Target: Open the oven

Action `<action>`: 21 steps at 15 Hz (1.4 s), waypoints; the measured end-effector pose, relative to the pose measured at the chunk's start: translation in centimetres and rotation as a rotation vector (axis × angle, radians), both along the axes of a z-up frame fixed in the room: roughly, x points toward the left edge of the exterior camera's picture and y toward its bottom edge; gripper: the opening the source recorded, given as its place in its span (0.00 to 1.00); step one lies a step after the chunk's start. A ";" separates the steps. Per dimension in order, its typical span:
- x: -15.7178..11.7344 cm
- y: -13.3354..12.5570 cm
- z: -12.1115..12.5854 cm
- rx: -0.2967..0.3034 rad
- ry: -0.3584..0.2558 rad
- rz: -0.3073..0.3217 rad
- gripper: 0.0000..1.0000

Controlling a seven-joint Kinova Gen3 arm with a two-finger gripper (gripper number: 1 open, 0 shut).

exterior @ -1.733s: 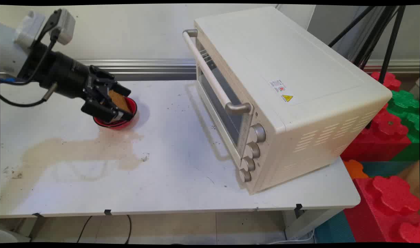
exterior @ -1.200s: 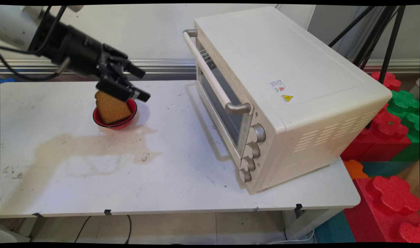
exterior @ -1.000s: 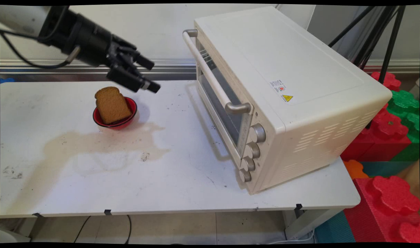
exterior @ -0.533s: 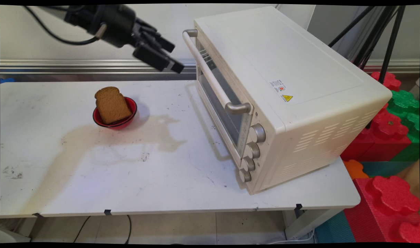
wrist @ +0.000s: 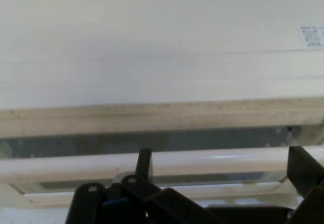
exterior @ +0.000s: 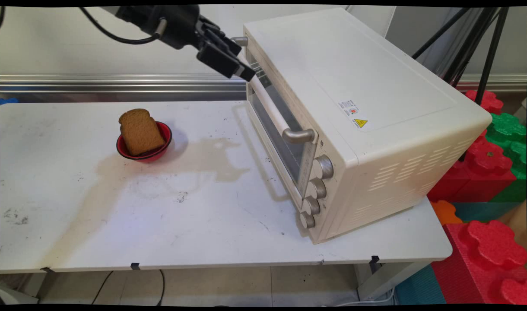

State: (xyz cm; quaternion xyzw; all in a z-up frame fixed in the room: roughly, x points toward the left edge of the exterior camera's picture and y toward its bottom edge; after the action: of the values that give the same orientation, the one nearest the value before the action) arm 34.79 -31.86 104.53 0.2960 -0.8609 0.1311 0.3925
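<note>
Moved away from the bowl (exterior: 167,134) since the earlier frames: gripper (exterior: 245,65) raised and carried rightwards across the surface (exterior: 203,216), now high at the far end of the oven (exterior: 354,86) handle (exterior: 268,101). Left behind in the bowl: toast (exterior: 140,129), released, leaning upright with its rounded crust uppermost and its lower edge inside the red rim. Holding nothing now; fingers spread wide. In the hand view, gripper (wrist: 223,162) facing the oven front squarely, one finger (wrist: 144,158) at the left and the other at the right edge, with the pale handle (wrist: 76,166) running crosswise between them. Contact with the handle not confirmable from either view; close at least, and level with the bar. Oven door shut, glass (exterior: 285,149) dark, handle mounted on metal brackets at both ends, four knobs (exterior: 317,188) in a column at the near end of the front. Oven body cream-white, set at an angle on the right half of the surface, warning label on top. Toast and bowl well apart from the oven, on the left half of the surface. Surface stained and speckled near the bowl. Beyond the right edge, red and green foam blocks (exterior: 488,160).
</note>
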 end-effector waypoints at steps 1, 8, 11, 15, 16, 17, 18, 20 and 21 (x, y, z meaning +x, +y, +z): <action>-0.3 -0.4 -0.1 -0.002 -0.001 0.000 1.00; -1.7 -2.0 -0.9 0.000 -0.010 0.002 0.00; -2.3 -2.5 -1.4 0.003 -0.015 0.006 0.00; -2.9 -3.1 -2.1 0.006 -0.023 0.013 0.00; -3.0 -3.2 -2.2 0.007 -0.024 0.015 0.00; -3.2 -3.4 -2.5 0.007 -0.026 0.017 0.00; -3.3 -3.5 -2.6 0.008 -0.028 0.017 0.00; -3.6 -3.7 -3.0 0.010 -0.032 0.019 0.00; -3.7 -3.8 -3.2 0.011 -0.034 0.020 0.00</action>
State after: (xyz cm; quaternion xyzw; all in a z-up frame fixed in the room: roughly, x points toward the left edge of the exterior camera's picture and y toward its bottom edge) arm 31.09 -35.71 101.31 0.3044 -0.8652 0.1354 0.3747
